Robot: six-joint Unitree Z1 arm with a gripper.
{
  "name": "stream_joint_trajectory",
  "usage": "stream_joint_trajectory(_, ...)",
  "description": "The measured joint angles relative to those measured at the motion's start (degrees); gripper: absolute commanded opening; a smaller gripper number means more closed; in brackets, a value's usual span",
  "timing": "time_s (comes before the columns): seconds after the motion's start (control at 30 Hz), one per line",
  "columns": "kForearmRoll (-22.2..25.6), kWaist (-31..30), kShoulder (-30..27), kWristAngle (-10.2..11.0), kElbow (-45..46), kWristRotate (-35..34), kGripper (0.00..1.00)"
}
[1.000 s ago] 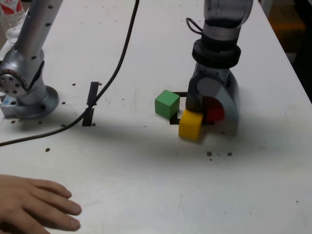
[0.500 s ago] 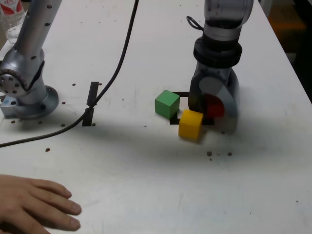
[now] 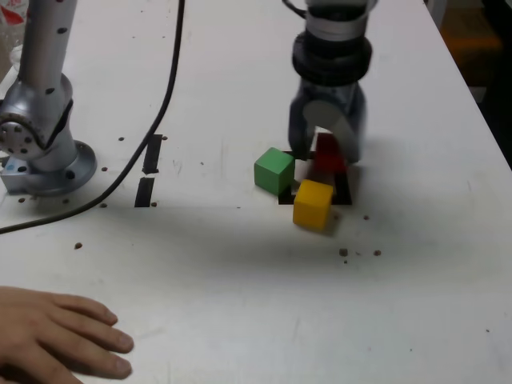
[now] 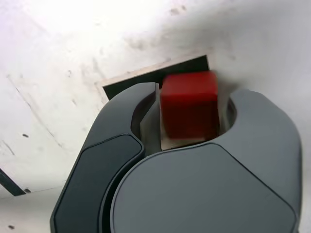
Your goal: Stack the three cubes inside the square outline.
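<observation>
Wrist view showed the gripper (image 4: 189, 116) clamped on the red cube (image 4: 188, 110) above the square outline (image 4: 146, 80), mid-desk. The cube looked light, rigid and matte, best held by opposite flat faces. Green cube (image 3: 274, 170) and yellow cube (image 3: 312, 205) sat at the outline's edge.

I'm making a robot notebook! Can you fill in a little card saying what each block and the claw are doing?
red cube: between the gripper jaws, over the square outline
gripper: closed on the red cube
yellow cube: on the outline's near edge
green cube: on the table, just outside the outline
hand: resting on the table's near corner
</observation>
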Motion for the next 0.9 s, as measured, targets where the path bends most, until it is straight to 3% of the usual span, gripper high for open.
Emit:
stream_joint_trajectory(0.23, -3.0, 1.4, -1.0, 1.2, 4.3, -0.1, 0.24)
stream_joint_trajectory(0.73, -4.4, 1.7, -1.3, 0.5, 5.6, -0.1, 0.19)
stream_joint_trajectory(0.9, -3.2, 1.7, -2.1, 1.5, 5.8, -0.1, 0.18)
